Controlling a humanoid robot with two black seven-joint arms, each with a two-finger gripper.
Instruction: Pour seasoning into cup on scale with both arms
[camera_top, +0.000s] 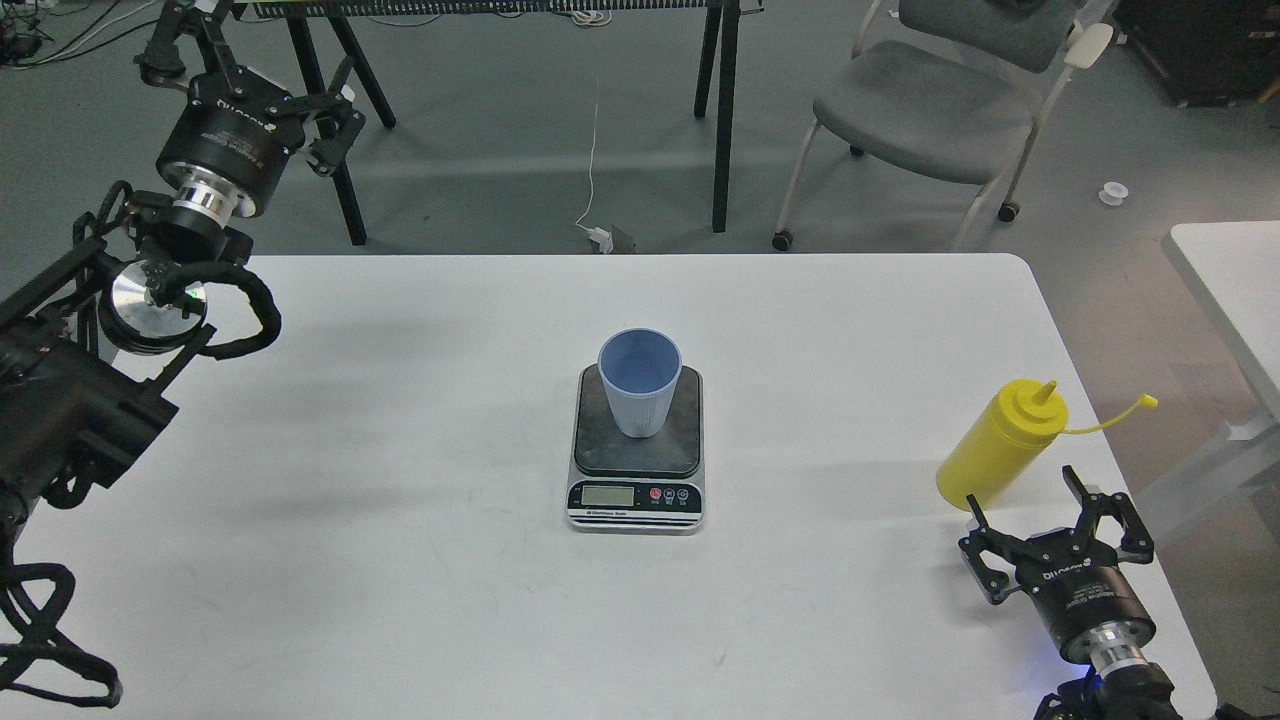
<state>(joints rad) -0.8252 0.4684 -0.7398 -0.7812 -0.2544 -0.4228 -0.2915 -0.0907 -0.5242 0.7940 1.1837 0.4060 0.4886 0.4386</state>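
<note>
The light-blue cup (640, 392) stands upright on the dark platform of the scale (590, 450) at the middle of the white table. The yellow seasoning bottle (1000, 447) rests on the table near the right edge. It leans up and to the right, and its cap strap (1110, 423) sticks out to the right. My right gripper (1028, 500) is open just in front of the bottle, apart from it and empty. My left gripper (262, 62) is open and empty, raised beyond the table's far left corner.
The white table (400, 560) has its right edge close to the bottle and the right arm. A grey chair (930, 110) and black trestle legs (720, 110) stand on the floor behind. A second white table (1230, 290) is at the right.
</note>
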